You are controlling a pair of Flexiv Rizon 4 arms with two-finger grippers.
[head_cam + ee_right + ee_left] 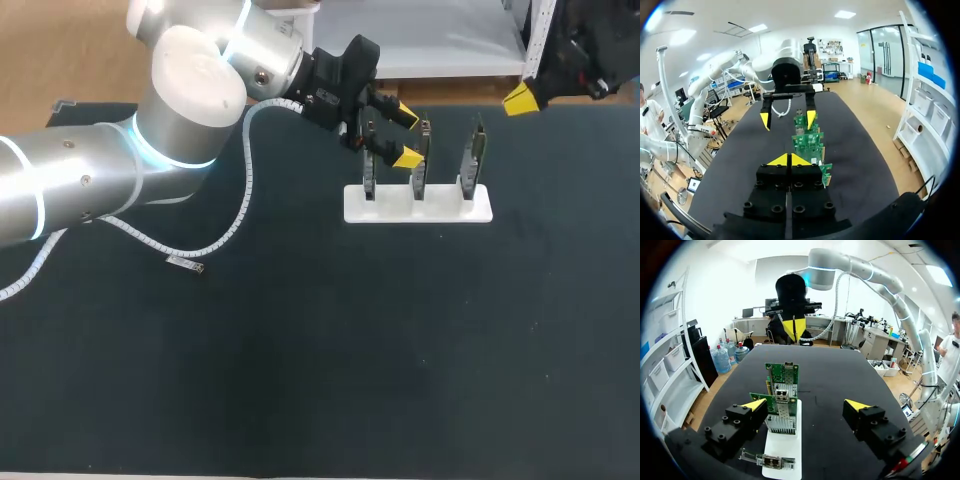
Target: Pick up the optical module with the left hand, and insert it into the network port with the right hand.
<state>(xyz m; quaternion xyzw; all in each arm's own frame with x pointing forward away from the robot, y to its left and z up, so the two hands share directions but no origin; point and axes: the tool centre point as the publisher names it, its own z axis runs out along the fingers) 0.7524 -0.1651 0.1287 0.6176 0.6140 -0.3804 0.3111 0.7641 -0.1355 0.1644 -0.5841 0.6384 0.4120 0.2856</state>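
The left end effector (408, 137) hangs wide open over the white stand (418, 205) — holding nothing — astride its upright network cards (421, 160). The right end effector (789, 160), beyond the stand, is closed and empty — I cannot make out the optical module.

Bright, even light from overhead, with faint shadows.

No text, label, number or sign showing legibly anywhere, any print on the green circuit boards (781, 374) standing in the white slotted holder (442, 209) being too small to make out
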